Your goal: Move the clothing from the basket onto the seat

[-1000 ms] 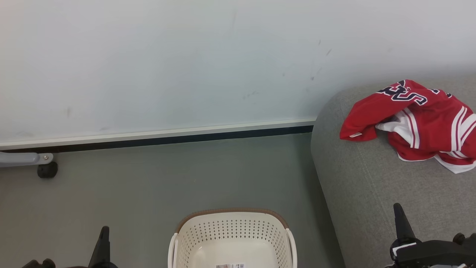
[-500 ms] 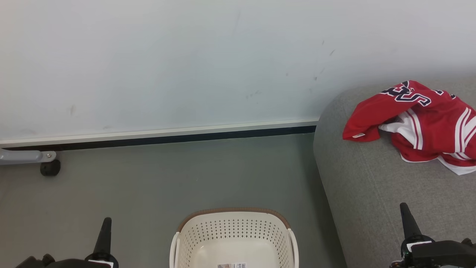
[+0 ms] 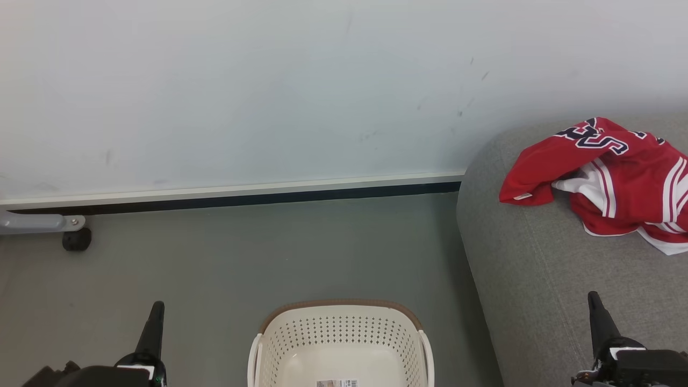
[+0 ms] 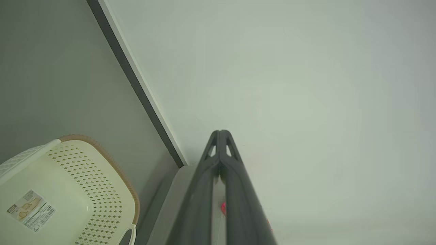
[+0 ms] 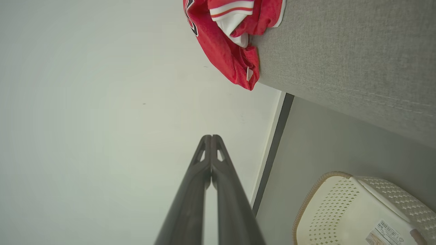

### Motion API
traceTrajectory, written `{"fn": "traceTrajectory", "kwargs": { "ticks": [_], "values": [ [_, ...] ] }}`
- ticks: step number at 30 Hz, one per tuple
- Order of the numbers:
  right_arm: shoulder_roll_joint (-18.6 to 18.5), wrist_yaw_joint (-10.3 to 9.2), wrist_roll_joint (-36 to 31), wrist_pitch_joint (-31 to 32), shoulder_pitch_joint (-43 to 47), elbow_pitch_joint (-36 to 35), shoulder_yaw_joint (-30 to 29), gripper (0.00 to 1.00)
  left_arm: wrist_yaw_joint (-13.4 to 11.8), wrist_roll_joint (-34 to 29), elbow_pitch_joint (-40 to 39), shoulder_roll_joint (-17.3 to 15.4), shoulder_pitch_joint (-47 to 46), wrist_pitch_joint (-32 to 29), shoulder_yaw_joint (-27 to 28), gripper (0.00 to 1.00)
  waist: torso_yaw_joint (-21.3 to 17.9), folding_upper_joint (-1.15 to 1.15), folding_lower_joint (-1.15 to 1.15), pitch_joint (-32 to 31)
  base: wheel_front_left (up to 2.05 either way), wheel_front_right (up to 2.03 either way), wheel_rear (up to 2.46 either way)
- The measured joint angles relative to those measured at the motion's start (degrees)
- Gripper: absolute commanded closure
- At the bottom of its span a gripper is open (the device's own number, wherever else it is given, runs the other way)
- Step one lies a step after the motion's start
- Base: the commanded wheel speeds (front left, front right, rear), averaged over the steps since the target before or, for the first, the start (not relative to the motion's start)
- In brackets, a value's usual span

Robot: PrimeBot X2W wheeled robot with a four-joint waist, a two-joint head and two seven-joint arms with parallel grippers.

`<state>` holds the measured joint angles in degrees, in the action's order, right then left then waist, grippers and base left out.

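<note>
The red clothing [image 3: 618, 177], with white stripes and navy lettering, lies crumpled on the grey seat [image 3: 537, 269] at the right; the right wrist view shows the clothing [image 5: 231, 58] on the seat [image 5: 340, 51] too. The cream basket [image 3: 338, 328] with a brown rim stands on the floor at bottom centre, holding nothing but a label on its bottom. My left gripper [image 3: 157, 307] is shut at the lower left, left of the basket, holding nothing. Over the seat's front part at the lower right, my right gripper [image 3: 593, 296] is shut and holds nothing.
A pale wall with a white and black baseboard [image 3: 231, 194] runs across the back. A grey metal leg with a black caster [image 3: 75, 239] stands at the far left. Grey floor [image 3: 269, 252] lies between the wall, the basket and the seat.
The whole picture has shifted slightly rightward, so the camera has moved. Both grippers show a little further right in the view. The clothing and basket lie as before.
</note>
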<state>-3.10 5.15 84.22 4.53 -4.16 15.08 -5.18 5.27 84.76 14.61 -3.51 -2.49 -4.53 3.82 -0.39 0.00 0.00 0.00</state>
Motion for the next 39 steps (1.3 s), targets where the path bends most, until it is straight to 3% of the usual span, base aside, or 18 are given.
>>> {"fn": "traceTrajectory", "kwargs": {
  "ticks": [10,39],
  "values": [
    [0.48,1.46,7.10,1.85,-0.59,0.89,-2.29,1.00,1.34,6.10,1.16,0.91,-1.53,-1.81,1.31,1.00,0.39,0.00,0.00,0.05,0.00,0.00,0.00],
    [0.55,1.49,7.30,1.96,-0.97,1.02,-2.42,1.00,1.36,6.95,1.20,1.03,-1.93,-1.96,1.37,1.00,0.39,0.00,0.00,0.05,0.00,0.00,0.00]
  ]
}}
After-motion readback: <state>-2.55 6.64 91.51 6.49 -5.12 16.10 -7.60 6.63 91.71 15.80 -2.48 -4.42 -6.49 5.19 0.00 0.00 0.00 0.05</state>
